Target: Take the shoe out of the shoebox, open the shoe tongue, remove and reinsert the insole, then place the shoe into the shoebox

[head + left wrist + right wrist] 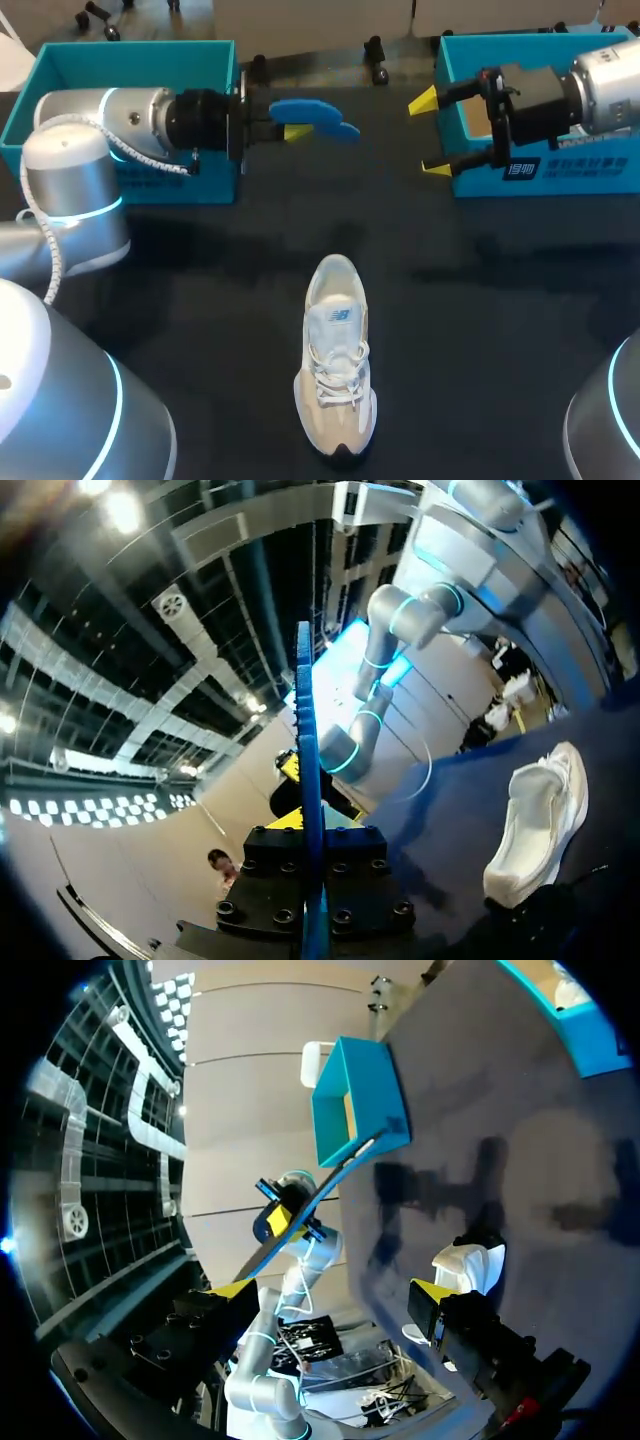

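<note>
Overhead, the dark table (480, 330) filled most of the view, with the left arm (110, 120) coming in from its side and the right arm (605, 85) from the other, both held above the far half of the table. Two teal shoeboxes stood open at the far edge, well apart: the left shoebox (130, 60) behind the left arm's wrist and the right shoebox (560, 170) behind the right arm's. The shoe (337, 370) was outside both boxes. It stood on its sole at the middle of the table, nearer the robot, with its length running from the near edge toward the boxes and its laces and tongue facing up.

The blue insole (312, 115) was out of the shoe and off the table, sticking forward from the left gripper (290, 130), whose fingers were clamped on it. From that wrist the insole (305, 780) showed edge-on, rising from between the fingers, with the shoe (535, 820) lying off to one side.

The right gripper (430, 135) held nothing, its yellow tips spread wide apart.
</note>
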### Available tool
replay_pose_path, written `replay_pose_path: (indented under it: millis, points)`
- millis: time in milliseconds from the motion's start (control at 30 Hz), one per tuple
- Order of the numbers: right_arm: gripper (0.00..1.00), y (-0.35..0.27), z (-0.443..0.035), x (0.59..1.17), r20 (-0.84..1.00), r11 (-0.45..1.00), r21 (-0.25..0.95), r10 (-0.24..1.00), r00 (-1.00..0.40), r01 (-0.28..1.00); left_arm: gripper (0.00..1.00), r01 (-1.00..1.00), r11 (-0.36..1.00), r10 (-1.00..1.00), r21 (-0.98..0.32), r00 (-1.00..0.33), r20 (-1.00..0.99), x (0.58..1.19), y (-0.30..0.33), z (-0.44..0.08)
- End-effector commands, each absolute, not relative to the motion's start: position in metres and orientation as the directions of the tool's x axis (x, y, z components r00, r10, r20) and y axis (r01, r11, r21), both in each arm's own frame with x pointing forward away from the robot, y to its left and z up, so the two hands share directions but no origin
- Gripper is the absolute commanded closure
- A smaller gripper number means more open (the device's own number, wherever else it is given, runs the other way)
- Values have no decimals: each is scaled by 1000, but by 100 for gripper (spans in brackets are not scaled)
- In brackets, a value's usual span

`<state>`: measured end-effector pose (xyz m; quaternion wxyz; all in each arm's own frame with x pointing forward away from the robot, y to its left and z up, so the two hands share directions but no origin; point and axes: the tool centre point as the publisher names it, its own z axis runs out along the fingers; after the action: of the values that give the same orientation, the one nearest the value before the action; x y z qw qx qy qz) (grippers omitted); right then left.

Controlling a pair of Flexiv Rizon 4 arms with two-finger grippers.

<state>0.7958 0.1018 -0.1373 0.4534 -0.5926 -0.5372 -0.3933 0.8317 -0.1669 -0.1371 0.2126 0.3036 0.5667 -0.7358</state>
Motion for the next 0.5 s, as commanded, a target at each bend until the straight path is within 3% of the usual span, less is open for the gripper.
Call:
replay_pose_path:
  millis: [33,367,500]
  points:
    - [0,103,-138,796,953,-12,-115,282,114,993,100,904,-134,-56,-406,-416,-908,825,-166,-133]
    - [0,103,-138,796,953,-12,-115,282,114,993,100,904,-134,-56,-406,-416,-908,825,-166,-133]
    - [0,103,-138,796,953,-12,-115,282,114,993,100,946,-102,-101,-309,-319,-943,827,-167,-138]
